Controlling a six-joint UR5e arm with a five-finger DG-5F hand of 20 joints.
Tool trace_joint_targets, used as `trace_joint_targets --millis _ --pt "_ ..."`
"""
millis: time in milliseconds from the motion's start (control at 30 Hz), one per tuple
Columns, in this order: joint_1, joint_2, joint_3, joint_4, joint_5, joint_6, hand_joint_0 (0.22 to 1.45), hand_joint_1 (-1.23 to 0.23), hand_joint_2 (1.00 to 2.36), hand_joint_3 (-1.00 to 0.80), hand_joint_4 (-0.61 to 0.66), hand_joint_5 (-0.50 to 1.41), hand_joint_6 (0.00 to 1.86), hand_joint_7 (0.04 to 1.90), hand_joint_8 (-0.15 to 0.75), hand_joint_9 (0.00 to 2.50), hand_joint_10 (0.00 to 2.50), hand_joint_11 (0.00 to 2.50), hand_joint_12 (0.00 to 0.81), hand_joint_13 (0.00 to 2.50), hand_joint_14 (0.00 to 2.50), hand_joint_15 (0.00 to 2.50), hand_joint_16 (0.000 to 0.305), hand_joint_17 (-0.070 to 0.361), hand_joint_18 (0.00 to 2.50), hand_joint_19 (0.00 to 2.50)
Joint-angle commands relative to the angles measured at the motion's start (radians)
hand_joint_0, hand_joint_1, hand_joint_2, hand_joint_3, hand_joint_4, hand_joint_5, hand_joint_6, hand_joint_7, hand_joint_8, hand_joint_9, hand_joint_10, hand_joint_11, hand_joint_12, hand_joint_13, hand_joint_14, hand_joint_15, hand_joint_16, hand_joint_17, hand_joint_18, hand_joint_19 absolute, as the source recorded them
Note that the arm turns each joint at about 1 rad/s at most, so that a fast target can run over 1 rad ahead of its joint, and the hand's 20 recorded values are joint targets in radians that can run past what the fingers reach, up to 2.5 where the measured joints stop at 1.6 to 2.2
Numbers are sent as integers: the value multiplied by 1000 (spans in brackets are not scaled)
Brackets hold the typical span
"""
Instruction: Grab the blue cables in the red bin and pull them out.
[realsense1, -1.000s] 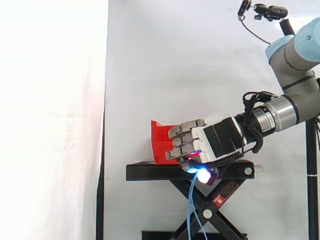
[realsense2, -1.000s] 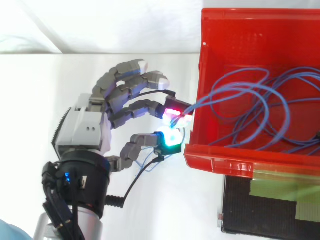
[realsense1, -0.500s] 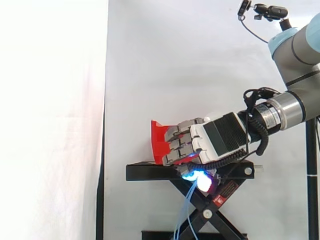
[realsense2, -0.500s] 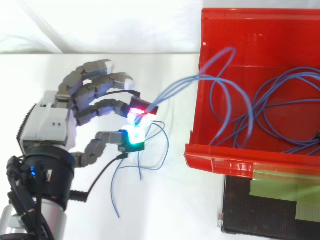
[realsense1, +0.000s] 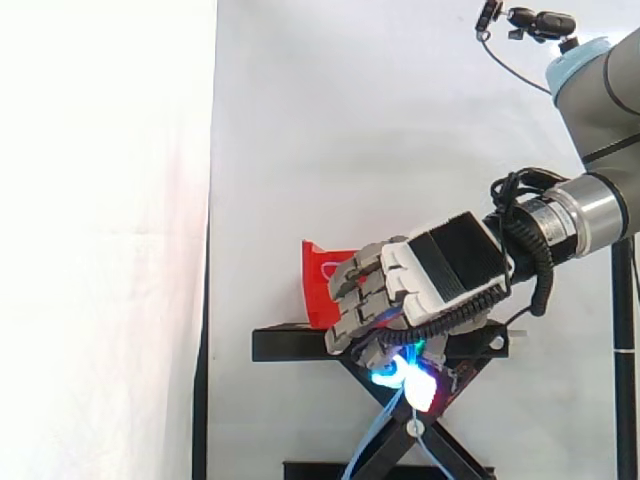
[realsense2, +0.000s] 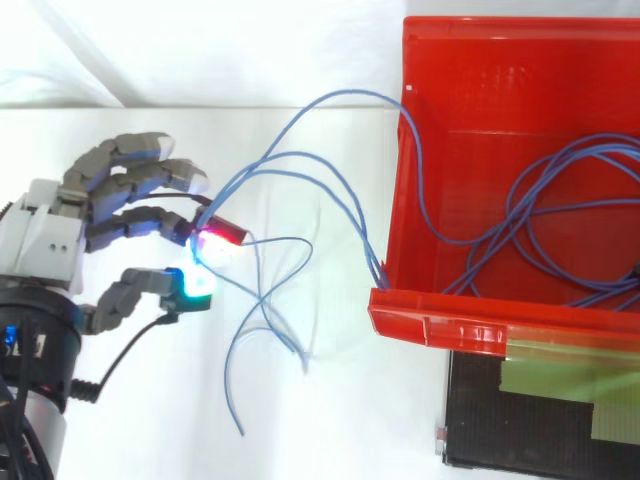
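Pulled farther from the red bin (realsense2: 440, 325) than a second ago, your hand (realsense2: 60, 225) stays pinched on the blue cables (realsense2: 376, 262) between thumb and fingertips. Several strands now loop over the bin's wall and hang past the edge of the stand (realsense1: 300, 345). Most of the tangle still lies inside, so the pull looks unfinished.

Blue cables (realsense2: 340, 93); red bin (realsense2: 480, 325); beside the bin, grey-and-white hand (realsense2: 50, 230) with red and cyan glowing pads (realsense2: 197, 285); below the bin, black stand (realsense1: 290, 345)
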Motion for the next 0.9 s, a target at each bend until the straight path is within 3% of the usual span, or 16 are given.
trace_joint_targets --millis 0,300,600,867 --pt "19 0 0 1 -1 80 903 -773 1000 -1000 117 909 428 850 233 760 17 458 317 903 29 812 40 90 546 637" --pt "67 9 2 6 2 280 902 -772 1000 -1000 116 909 431 841 234 755 20 464 317 904 29 814 40 90 548 637" --pt "97 9 6 7 3 473 901 -771 1000 -1000 120 907 431 838 231 757 19 459 319 906 28 814 40 90 550 639" --pt "125 26 11 9 3 686 901 -771 1000 -1000 109 906 424 843 233 759 19 461 317 904 27 814 40 90 549 637"
